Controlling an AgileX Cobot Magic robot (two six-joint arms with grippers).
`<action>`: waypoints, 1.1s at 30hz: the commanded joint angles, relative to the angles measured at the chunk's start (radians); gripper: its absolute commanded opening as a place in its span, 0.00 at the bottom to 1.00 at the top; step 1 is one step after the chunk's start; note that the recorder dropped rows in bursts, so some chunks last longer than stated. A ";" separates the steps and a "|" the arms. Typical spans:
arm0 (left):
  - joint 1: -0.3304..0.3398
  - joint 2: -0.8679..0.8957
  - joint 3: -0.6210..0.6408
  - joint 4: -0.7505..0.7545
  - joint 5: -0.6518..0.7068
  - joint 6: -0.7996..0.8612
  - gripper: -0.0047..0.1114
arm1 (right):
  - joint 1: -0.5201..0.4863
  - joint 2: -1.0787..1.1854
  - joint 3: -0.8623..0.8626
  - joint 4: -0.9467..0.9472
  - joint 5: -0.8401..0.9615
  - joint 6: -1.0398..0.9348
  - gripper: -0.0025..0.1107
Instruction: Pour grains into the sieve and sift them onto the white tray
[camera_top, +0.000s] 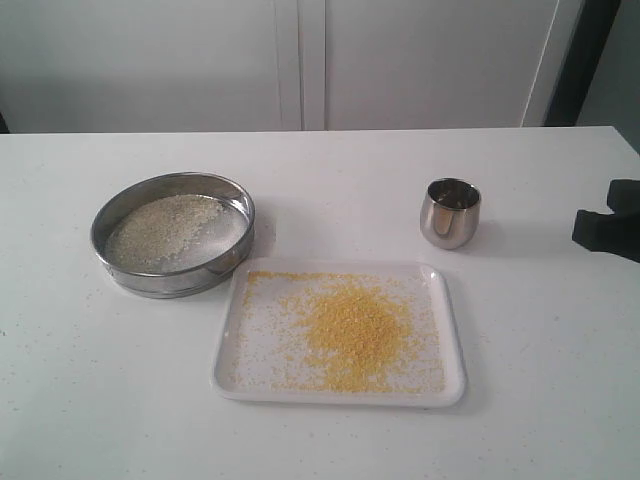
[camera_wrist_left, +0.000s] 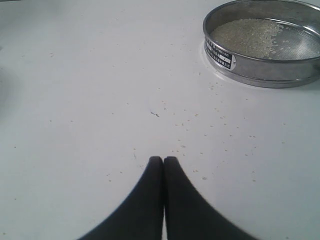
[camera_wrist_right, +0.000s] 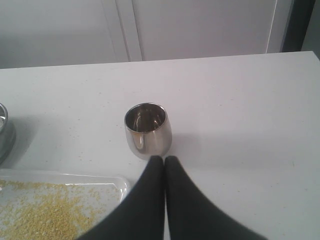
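Observation:
The steel sieve (camera_top: 173, 232) stands on the table at the left, holding whitish rice-like grains (camera_top: 163, 232); it also shows in the left wrist view as the sieve (camera_wrist_left: 265, 42). The white tray (camera_top: 452, 385) lies in front of it with fine yellow grains (camera_top: 350, 328) heaped in its middle, and its corner (camera_wrist_right: 119, 181) shows in the right wrist view. My left gripper (camera_wrist_left: 163, 160) is shut on nothing above bare table, well apart from the sieve. Shut and empty, my right gripper (camera_wrist_right: 164, 159) hangs high above the table, well to the right of the steel cup; in the exterior view it sits at the right edge (camera_top: 603, 222).
A small shiny steel cup (camera_top: 450, 212) stands upright behind the tray's right end, seemingly empty (camera_wrist_right: 147, 129). Stray grains dot the table (camera_wrist_left: 210, 130) between the left gripper and the sieve. White cabinet doors (camera_top: 300, 60) rise behind the table's far edge.

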 joint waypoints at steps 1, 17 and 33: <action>0.001 -0.005 0.005 -0.007 -0.005 0.000 0.04 | 0.001 -0.003 0.003 0.000 -0.007 -0.002 0.02; 0.001 -0.005 0.005 -0.007 -0.005 0.000 0.04 | 0.001 -0.003 0.003 0.000 -0.007 -0.002 0.02; 0.001 -0.005 0.005 -0.007 -0.005 0.000 0.04 | 0.001 -0.094 0.003 0.000 -0.007 -0.004 0.02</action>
